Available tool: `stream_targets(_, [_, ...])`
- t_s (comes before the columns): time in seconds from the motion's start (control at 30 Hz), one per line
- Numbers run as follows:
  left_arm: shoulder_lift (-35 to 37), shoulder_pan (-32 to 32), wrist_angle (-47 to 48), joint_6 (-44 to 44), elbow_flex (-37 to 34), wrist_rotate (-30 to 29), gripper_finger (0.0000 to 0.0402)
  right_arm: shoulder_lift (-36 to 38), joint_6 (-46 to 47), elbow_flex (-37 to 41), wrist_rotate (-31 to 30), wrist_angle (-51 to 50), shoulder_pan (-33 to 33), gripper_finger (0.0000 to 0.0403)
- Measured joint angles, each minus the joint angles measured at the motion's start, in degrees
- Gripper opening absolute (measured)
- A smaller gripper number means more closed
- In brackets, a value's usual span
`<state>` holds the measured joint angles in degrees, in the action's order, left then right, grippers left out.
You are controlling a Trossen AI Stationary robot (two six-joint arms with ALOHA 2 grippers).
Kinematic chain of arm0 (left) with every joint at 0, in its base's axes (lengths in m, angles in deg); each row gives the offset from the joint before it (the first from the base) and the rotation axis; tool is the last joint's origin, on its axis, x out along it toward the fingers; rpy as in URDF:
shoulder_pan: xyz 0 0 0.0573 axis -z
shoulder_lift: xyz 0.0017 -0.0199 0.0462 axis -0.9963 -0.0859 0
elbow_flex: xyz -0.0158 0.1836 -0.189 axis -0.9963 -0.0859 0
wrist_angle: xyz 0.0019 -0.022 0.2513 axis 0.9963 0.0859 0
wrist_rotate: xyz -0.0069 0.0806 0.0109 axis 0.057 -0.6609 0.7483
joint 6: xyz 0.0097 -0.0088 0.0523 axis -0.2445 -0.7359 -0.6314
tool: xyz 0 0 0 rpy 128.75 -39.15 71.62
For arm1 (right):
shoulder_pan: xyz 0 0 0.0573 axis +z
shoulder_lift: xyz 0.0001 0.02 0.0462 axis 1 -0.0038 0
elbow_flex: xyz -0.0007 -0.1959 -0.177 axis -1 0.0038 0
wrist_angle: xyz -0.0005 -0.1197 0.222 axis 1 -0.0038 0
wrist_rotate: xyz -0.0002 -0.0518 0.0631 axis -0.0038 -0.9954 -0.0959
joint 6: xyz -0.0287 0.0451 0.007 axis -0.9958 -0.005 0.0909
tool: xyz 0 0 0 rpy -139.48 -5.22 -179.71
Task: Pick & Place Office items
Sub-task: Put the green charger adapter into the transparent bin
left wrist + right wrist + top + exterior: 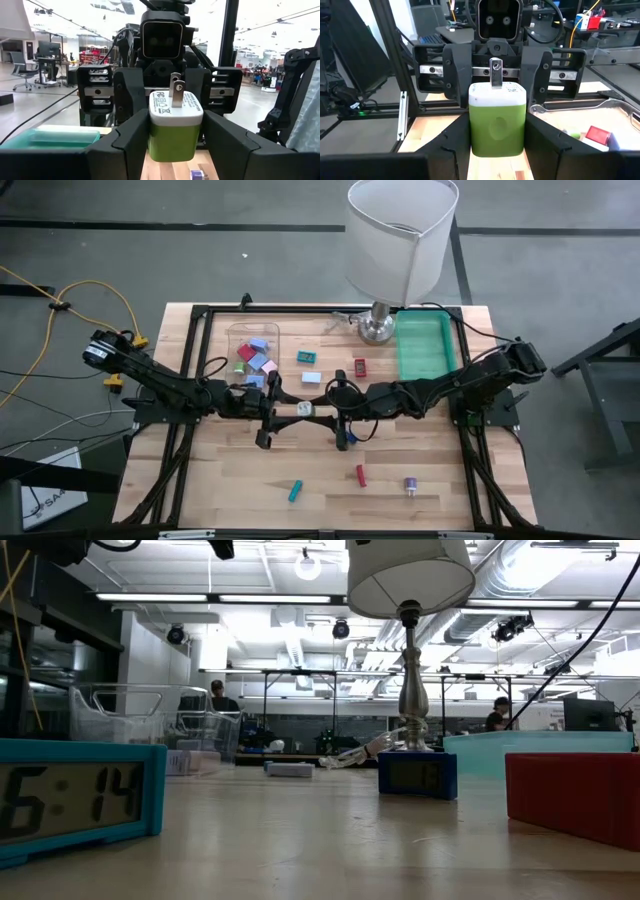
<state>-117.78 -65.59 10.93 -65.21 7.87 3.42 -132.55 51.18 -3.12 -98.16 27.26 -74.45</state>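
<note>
Low view: wooden tabletop (330, 840), perhaps workshop beyond.

**Green and white plug adapter held between two tools**

The left tool (172, 150) grips a green and white plug adapter (175, 127) between its dark fingers (125, 147). The metal prongs of the adapter point upward. The right tool (162, 97) faces it directly and touches the same adapter from behind. A teal tray (50, 137) lies on the wooden surface (205, 172). A small purple piece (198, 175) sits below the adapter.
</note>
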Motion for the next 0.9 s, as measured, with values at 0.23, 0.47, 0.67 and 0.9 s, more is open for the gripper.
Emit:
stream_targets(0.23, [0.0, 0.0, -0.1, 0.0, 0.0, 0.0, 0.0143, 0.0, 0.0, 0.0, 0.0, 0.1, 0.0, 0.0139])
stream_targets(0.47, [0.0, 0.0, 0.0, -0.4, 0.0, -0.2, 0.0132, 0.0, 0.2, 0.0, 0.0, 0.1, 0.0, 0.0139])
stream_targets(0.67, [0.0, 0.0, 0.0, -0.3, 0.0, -0.3, 0.0132, 0.0, 0.2, 0.0, 0.1, 0.0, 0.0, 0.0139])
stream_targets(0.9, [0.0, 0.0, 0.3, 0.3, 0.0, -0.4, 0.0132, 0.0, 1.6, 0.0, 0.3, -1.0, 0.0, 0.0176])
